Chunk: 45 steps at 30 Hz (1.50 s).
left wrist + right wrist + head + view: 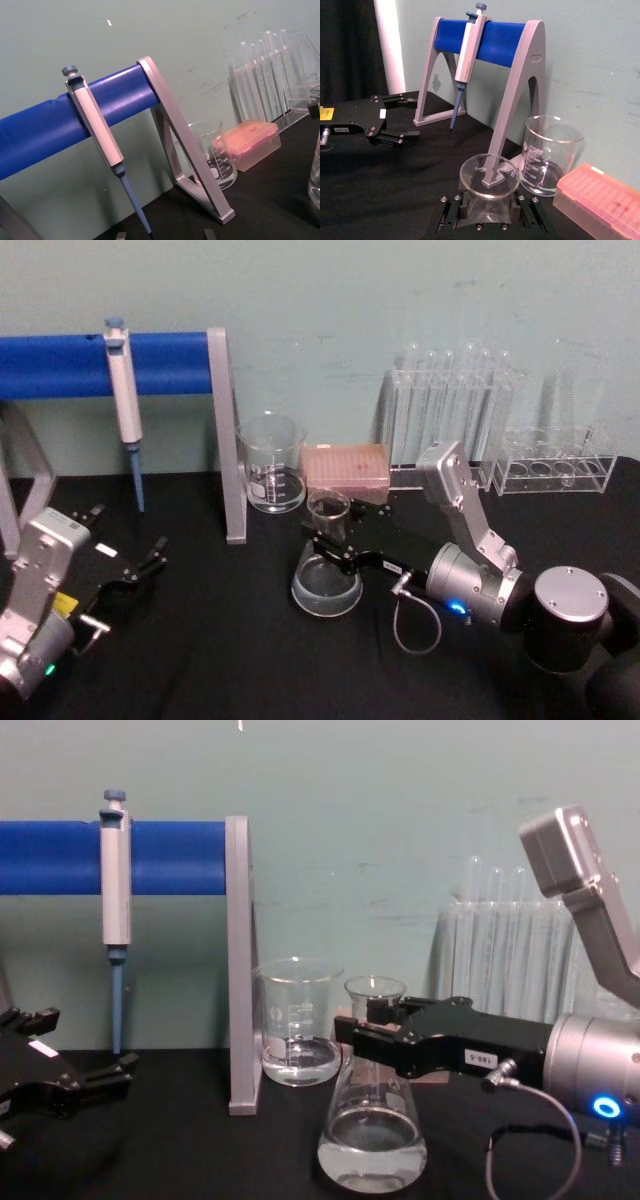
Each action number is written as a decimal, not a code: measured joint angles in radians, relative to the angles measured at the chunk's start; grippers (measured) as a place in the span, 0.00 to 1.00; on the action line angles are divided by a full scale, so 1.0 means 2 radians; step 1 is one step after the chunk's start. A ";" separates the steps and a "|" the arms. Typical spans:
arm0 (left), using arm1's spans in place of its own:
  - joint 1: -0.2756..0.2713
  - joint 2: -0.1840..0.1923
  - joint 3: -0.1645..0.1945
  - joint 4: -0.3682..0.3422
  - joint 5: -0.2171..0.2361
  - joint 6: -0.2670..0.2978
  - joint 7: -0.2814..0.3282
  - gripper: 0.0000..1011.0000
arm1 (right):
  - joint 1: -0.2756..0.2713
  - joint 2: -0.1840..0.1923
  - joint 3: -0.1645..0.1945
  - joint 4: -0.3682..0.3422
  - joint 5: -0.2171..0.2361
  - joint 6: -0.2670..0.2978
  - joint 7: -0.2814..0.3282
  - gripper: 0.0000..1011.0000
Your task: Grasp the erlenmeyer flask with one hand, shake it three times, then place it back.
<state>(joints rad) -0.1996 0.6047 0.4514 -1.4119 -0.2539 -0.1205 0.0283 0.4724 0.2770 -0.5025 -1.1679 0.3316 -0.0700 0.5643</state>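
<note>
The erlenmeyer flask, clear glass with a little liquid in its wide base, stands in the middle of the black table, just in front of the beaker. My right gripper reaches in from the right and is shut on the flask's narrow neck, one black finger on each side. In the right wrist view the flask's flared rim sits between the fingers. Whether the base rests on the table or hangs just above it I cannot tell. My left gripper is open, low at the table's left.
A glass beaker stands right behind the flask, beside the grey leg of the blue pipette stand. A pipette hangs on the stand. A pink tip box and test tube racks line the back right.
</note>
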 joint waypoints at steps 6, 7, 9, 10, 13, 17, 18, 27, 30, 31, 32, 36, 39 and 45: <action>0.000 0.000 0.000 0.000 0.000 0.000 0.000 0.99 | 0.002 -0.002 -0.002 0.006 0.004 0.002 0.005 0.45; 0.000 0.000 0.000 0.000 0.000 0.000 0.000 0.99 | 0.003 -0.002 -0.002 0.007 0.005 0.002 0.006 0.45; 0.000 0.000 0.000 0.000 0.000 0.000 0.000 0.99 | 0.004 -0.003 -0.003 0.010 0.006 0.003 0.008 0.45; 0.000 0.000 0.000 0.000 0.000 0.000 0.000 0.99 | 0.004 -0.003 -0.004 0.010 0.006 0.003 0.009 0.45; 0.000 0.000 0.000 0.000 0.000 0.000 0.000 0.99 | 0.005 -0.003 -0.005 0.013 0.007 0.004 0.010 0.45; 0.000 0.000 0.000 0.000 0.000 0.000 0.000 0.99 | 0.007 -0.004 -0.007 0.018 0.008 0.004 0.012 0.45; 0.000 0.000 0.000 0.000 0.000 0.000 0.000 0.99 | 0.007 -0.004 -0.007 0.019 0.008 0.004 0.013 0.45; 0.000 0.000 0.000 0.000 0.000 0.000 0.000 0.99 | 0.012 -0.006 -0.010 0.030 0.009 0.001 0.017 0.45; 0.000 0.000 0.000 0.000 0.000 0.000 0.000 0.99 | 0.013 -0.007 -0.010 0.032 0.011 0.002 0.017 0.45; 0.000 0.000 0.000 0.000 0.000 0.000 0.000 0.99 | 0.013 -0.007 -0.010 0.032 0.012 0.004 0.017 0.45; 0.000 0.000 0.000 0.000 0.000 0.000 0.000 0.99 | 0.013 -0.008 -0.010 0.032 0.012 0.005 0.016 0.45; 0.000 0.000 0.000 0.000 0.000 0.000 0.000 0.99 | 0.015 -0.008 -0.011 0.034 0.014 0.009 0.016 0.45; 0.000 0.000 0.000 0.000 0.000 0.000 0.000 0.99 | 0.016 -0.007 -0.011 0.034 0.014 0.012 0.017 0.45; 0.000 0.000 0.000 0.000 0.000 0.000 0.000 0.99 | 0.016 -0.007 -0.011 0.034 0.014 0.014 0.017 0.45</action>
<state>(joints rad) -0.1995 0.6047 0.4514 -1.4120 -0.2539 -0.1205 0.0283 0.5047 0.2632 -0.5254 -1.0995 0.3604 -0.0426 0.5979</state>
